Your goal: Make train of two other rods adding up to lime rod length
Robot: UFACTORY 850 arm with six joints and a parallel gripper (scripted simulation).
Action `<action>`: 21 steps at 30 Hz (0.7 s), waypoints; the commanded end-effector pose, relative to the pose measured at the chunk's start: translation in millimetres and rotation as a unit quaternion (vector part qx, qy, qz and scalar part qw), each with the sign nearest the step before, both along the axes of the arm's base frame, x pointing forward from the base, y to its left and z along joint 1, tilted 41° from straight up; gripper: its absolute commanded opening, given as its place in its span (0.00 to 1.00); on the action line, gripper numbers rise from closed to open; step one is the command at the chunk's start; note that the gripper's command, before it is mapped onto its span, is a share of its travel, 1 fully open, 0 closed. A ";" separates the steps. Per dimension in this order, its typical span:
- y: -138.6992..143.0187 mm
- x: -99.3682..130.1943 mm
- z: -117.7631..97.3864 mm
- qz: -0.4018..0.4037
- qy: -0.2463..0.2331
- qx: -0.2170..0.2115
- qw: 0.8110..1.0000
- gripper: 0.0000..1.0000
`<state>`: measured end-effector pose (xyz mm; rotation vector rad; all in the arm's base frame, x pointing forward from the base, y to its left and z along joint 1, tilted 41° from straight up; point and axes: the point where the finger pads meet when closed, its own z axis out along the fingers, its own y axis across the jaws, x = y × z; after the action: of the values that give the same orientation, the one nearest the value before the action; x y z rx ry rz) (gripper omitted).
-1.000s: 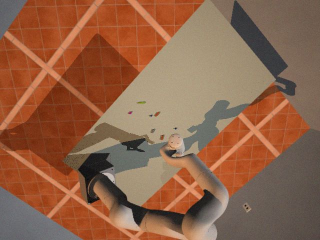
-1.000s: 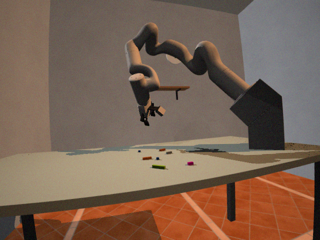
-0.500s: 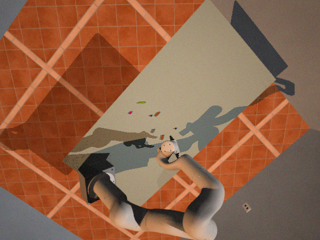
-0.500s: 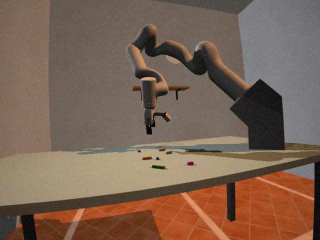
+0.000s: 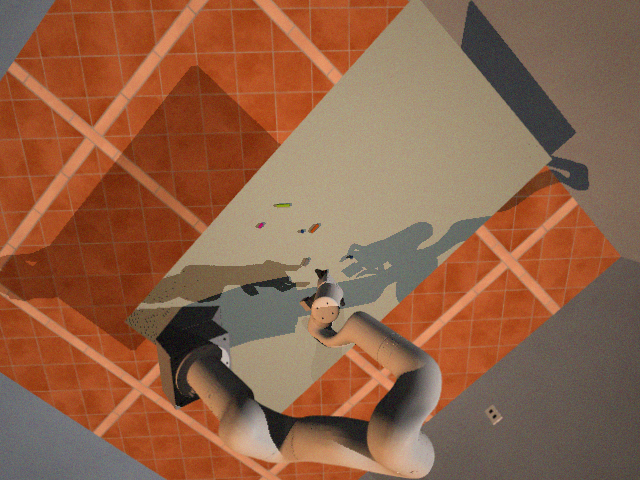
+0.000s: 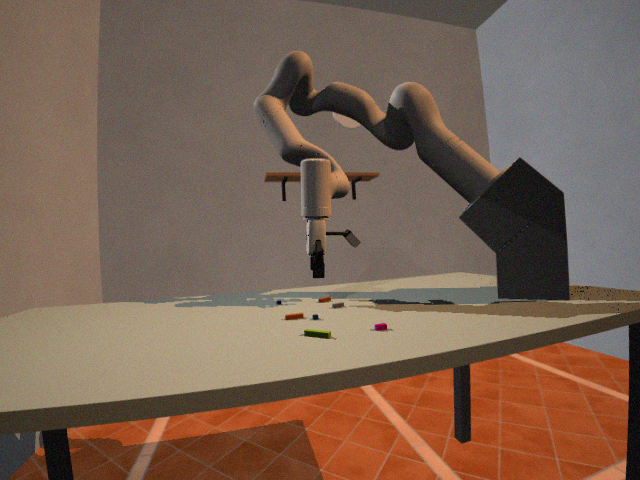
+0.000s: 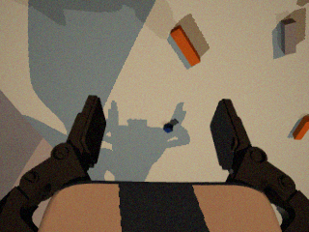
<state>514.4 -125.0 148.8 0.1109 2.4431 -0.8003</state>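
Going left to right in the exterior view, the far blue rod (image 6: 279, 302) (image 7: 168, 128) is lying beyond the near orange rod (image 6: 294, 316) (image 5: 314, 227) (image 7: 301, 127); the near blue rod (image 6: 315, 316) (image 5: 302, 230) is sitting just beside that orange rod. The lime rod (image 6: 317, 333) (image 5: 282, 205), the length reference, is lying towards the near edge of the bench (image 6: 206, 356) (image 5: 413, 129). Above, the fingers (image 6: 317, 273) are standing wide and holding nothing. The far orange rod (image 6: 324, 299) (image 7: 185, 46), the grey rod (image 6: 338, 305) (image 5: 306, 261) (image 7: 290, 36) and the magenta rod (image 6: 381, 326) (image 5: 260, 225) are lying further right, all separate. No train is standing yet; blue plus orange or magenta plus grey would be matching the lime length. The step in hand is probably selecting and approaching a first rod. Before descending, the operator should be centring the fingers over it, turning the pads to its long sides and keeping them vertical. If a blue rod is being chosen, precise centring is mattering most, since so short a piece is likely twisting under an uneven squeeze.
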 end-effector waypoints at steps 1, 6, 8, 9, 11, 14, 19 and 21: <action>16.1 -7.0 -24.1 0.057 0.032 0.023 0.998 1.00; 26.7 -16.2 -38.3 0.088 0.056 0.035 0.994 1.00; 27.0 -16.5 -38.8 0.089 0.057 0.036 0.994 1.00; 27.0 -16.5 -38.8 0.089 0.057 0.036 0.994 1.00; 27.0 -16.5 -38.8 0.089 0.057 0.036 0.994 1.00; 27.0 -16.5 -38.8 0.089 0.057 0.036 0.994 1.00; 27.0 -16.5 -38.8 0.089 0.057 0.036 0.994 1.00; 27.0 -16.5 -38.8 0.089 0.057 0.036 0.994 1.00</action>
<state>497.9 -98.3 109.9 -0.1274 2.5456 -0.6576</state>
